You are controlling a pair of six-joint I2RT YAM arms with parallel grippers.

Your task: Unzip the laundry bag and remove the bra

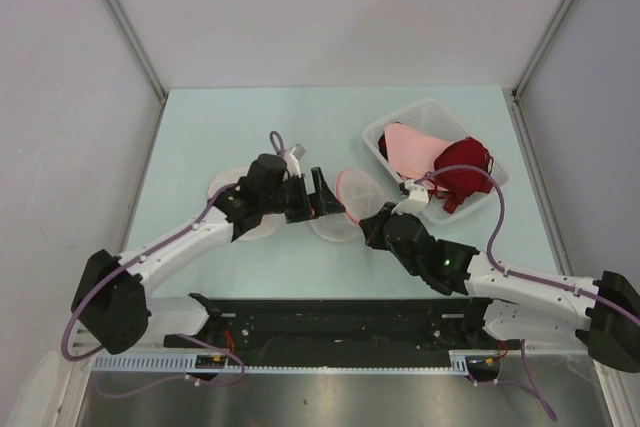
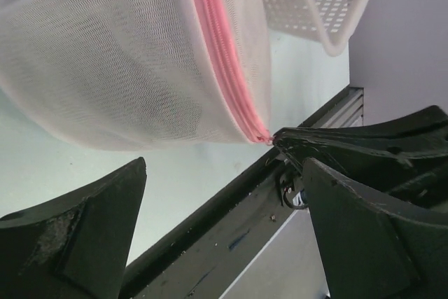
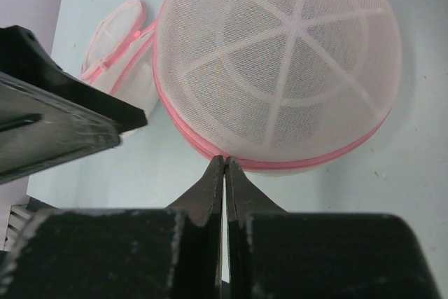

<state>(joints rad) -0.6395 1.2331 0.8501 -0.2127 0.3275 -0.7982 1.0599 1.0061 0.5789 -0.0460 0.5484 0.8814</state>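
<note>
The laundry bag is a round white mesh pouch with pink zipper trim, lying mid-table between the two grippers. In the right wrist view the laundry bag fills the top, its flat round face towards the camera. My right gripper is shut, its tips pinching the pink zipper trim at the bag's near edge. It shows in the top view just right of the bag. My left gripper is open beside the bag's left side; its jaws hold nothing below the bag. No black bra shows.
A white slotted basket at the back right holds a pale pink garment and a dark red garment. A second mesh pouch lies under the left arm, also seen in the right wrist view.
</note>
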